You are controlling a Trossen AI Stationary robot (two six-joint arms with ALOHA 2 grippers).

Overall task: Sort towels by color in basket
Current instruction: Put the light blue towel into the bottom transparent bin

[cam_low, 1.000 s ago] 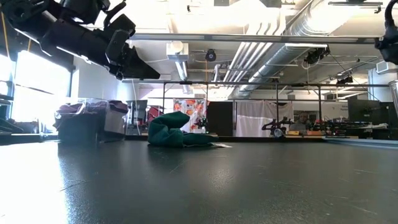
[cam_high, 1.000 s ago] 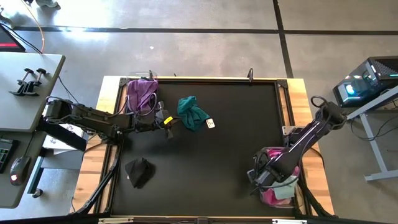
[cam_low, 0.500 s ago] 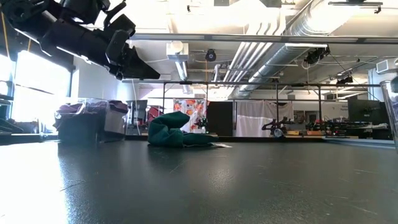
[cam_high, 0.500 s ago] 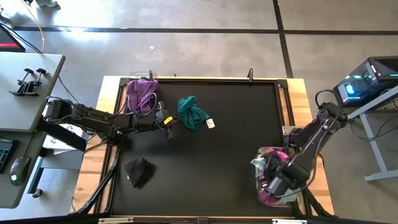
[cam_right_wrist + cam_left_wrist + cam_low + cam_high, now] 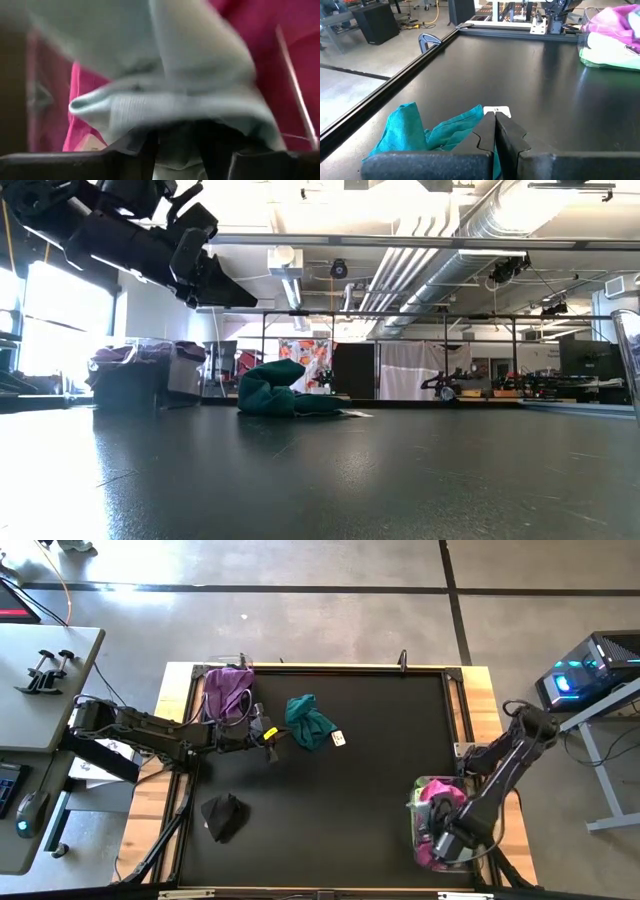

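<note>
My left gripper (image 5: 272, 745) (image 5: 495, 131) hangs shut just above the table beside the teal towel (image 5: 310, 722) (image 5: 420, 135), which lies crumpled on the mat with a white tag (image 5: 497, 111). A black towel (image 5: 223, 815) lies toward the near-left corner. Purple towels (image 5: 228, 690) fill the far-left basket. My right gripper (image 5: 180, 145) reaches down into the near-right clear basket (image 5: 415, 840), among magenta towels (image 5: 440, 795) (image 5: 300, 30), shut on a mint towel (image 5: 165, 100). In the high view its fingers are hidden under the wrist. My right gripper pinches a bunched fold of the mint towel (image 5: 177, 135) between its two fingers, coming from above and pointing down into the basket. The mint cloth bulges out past the fingers and lies against the magenta towels; which edge it holds does not show.
The dark mat between the two baskets is bare apart from the teal and black towels. A raised frame rail (image 5: 435, 45) runs around the table edge. A side table (image 5: 40, 680) stands to the left, a computer (image 5: 590, 670) to the right.
My right arm has swung from just left of the near-right basket toward the table's right edge, over the basket, and lowered into it with the mint towel. In the low view its wrist has left the picture's upper right. My left arm has kept still.
</note>
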